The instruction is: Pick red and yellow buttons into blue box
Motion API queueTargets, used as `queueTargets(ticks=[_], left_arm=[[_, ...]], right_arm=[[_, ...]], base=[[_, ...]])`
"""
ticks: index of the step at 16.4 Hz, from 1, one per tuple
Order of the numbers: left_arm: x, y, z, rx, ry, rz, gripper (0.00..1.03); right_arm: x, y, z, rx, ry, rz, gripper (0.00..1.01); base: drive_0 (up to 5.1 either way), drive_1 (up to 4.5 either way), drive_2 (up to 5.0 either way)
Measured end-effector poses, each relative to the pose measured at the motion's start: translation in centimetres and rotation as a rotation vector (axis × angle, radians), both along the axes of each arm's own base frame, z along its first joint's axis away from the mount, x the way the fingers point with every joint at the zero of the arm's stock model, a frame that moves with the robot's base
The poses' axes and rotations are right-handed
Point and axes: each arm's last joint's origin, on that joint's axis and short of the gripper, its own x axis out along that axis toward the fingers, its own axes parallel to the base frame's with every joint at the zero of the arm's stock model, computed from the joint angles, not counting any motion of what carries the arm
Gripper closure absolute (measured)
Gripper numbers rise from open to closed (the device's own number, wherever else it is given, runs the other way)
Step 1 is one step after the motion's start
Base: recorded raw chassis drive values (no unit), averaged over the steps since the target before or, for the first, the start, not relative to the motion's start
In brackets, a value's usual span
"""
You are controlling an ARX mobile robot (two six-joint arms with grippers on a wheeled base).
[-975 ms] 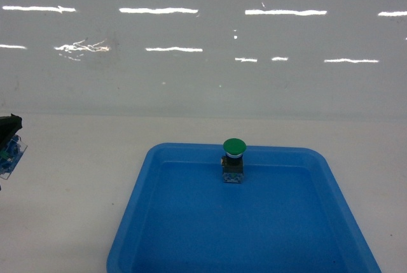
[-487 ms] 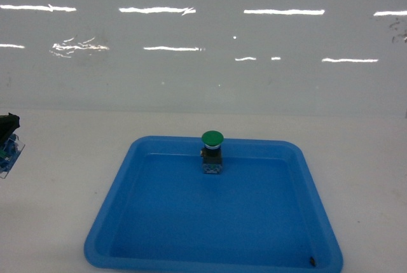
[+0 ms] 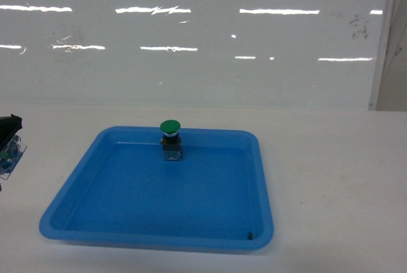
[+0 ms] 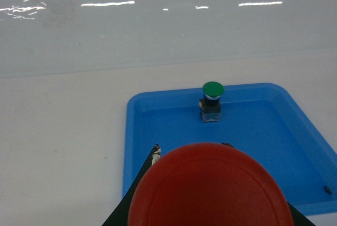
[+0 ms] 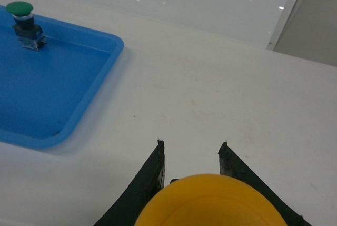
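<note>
- While the left gripper has its fingers clenched around the red button, it hangs short of the shallow blue tray.
- Right gripper fingers grasp the yellow button above the white worktop.
- 1 green button stands upright in the tray.

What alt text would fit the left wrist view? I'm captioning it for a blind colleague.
A red button fills the bottom of the picture, held between the left gripper's dark fingers. Beyond it, a shallow blue tray on a white table holds one upright green button near its far edge.
</note>
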Motion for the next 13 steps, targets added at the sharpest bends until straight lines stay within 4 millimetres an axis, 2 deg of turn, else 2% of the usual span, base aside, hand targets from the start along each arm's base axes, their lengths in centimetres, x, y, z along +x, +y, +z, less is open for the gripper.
queueTargets(ticks=[13], left_arm=[[0.0,0.0,0.0,0.0,0.0,-0.001,0.79]], right_arm=[[0.0,-0.01,-0.01,-0.001,0.001,-0.001,0.73]], base=[[4.8,-3.47,-1.3]])
